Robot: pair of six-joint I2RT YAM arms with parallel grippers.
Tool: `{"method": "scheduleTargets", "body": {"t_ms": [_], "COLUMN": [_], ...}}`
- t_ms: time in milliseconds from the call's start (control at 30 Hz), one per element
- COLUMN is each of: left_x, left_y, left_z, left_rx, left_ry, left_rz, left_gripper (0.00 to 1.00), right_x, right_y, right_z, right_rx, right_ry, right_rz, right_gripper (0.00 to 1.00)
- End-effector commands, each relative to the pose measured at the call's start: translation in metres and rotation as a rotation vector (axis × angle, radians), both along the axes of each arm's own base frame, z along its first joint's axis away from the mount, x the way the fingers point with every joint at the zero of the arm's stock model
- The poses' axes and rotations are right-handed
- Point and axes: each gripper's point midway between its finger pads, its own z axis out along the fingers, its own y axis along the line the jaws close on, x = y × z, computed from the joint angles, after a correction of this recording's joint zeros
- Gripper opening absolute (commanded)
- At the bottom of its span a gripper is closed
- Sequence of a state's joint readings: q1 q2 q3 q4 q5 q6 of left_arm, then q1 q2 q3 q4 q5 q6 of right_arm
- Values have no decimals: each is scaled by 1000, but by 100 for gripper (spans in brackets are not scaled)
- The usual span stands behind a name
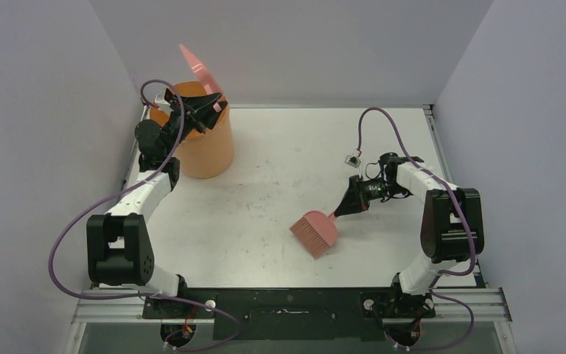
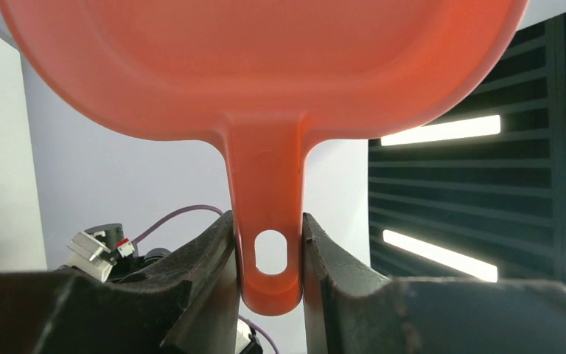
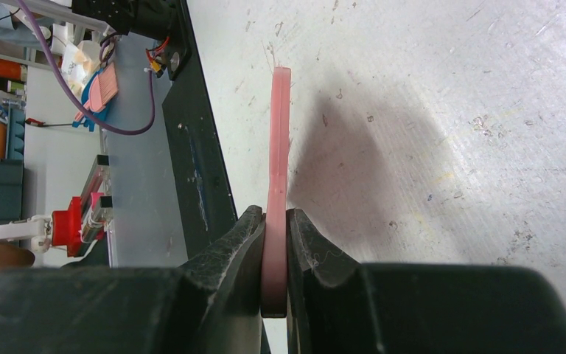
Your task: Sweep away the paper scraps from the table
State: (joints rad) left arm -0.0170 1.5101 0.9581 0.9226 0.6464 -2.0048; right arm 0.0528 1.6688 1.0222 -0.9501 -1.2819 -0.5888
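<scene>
No paper scraps show on the white table (image 1: pixel 280 140) in any view. My left gripper (image 1: pixel 205 107) is shut on the handle of the pink dustpan (image 1: pixel 197 72), which is tipped up steeply above the orange bucket (image 1: pixel 208 151) at the back left. In the left wrist view the dustpan (image 2: pixel 265 66) fills the top, its handle pinched in the gripper (image 2: pixel 269 254). My right gripper (image 1: pixel 344 208) is shut on the handle of the pink hand brush (image 1: pixel 315 231), whose bristles are held above the table right of centre. The right wrist view shows the brush handle (image 3: pixel 278 147) edge-on in the gripper (image 3: pixel 275 243).
Grey walls close in the table on three sides. A black metal frame (image 1: pixel 287 301) runs along the near edge by both arm bases. Purple cables (image 1: pixel 383 118) loop over each arm. The tabletop (image 3: pixel 449 110) carries faint scuffs.
</scene>
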Motion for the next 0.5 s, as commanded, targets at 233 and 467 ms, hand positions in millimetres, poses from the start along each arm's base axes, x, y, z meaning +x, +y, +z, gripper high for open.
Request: {"method": "scheduleTargets", "body": {"t_ms": [233,467], "left_x": [-52,-89], "left_y": [-44,-76], "left_z": [22,-49], "left_rx": [470,807], "left_ry": [-156,-96], "left_rz": [-102,-252], "left_gripper": [0,0], "right_x": [4,4], "right_y": [1,1], "right_z": [13,14], "right_rx": [34,35], "right_ry": [-63,-68], "right_rz": [-2,-3], "right_gripper": [5,5]}}
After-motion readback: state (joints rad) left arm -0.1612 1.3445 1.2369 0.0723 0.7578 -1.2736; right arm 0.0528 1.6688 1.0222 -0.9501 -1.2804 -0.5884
